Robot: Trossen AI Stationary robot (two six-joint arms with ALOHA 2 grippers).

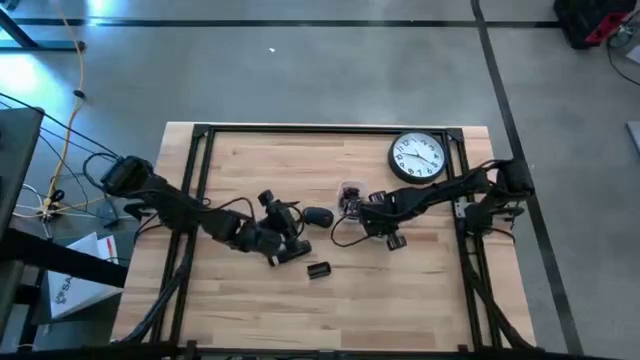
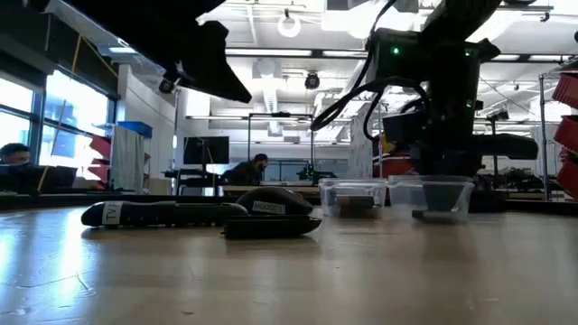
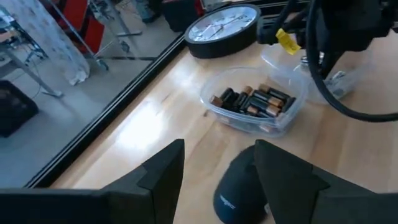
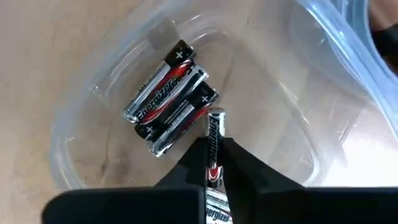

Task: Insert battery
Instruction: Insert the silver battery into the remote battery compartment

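Three batteries (image 4: 168,99) lie side by side in the clear tub (image 4: 81,168) under our right gripper (image 4: 214,163). A fourth battery (image 4: 214,146) is pinched between that gripper's fingers, its tip just above the others. In the high view, our right gripper (image 1: 383,218) sits left of the wall clock (image 1: 417,157). Our left gripper (image 3: 217,168) has its fingers spread wide above the black mouse (image 3: 239,193), near a second tub of batteries (image 3: 255,102). The mouse cover (image 1: 318,270) lies apart on the table (image 1: 400,300).
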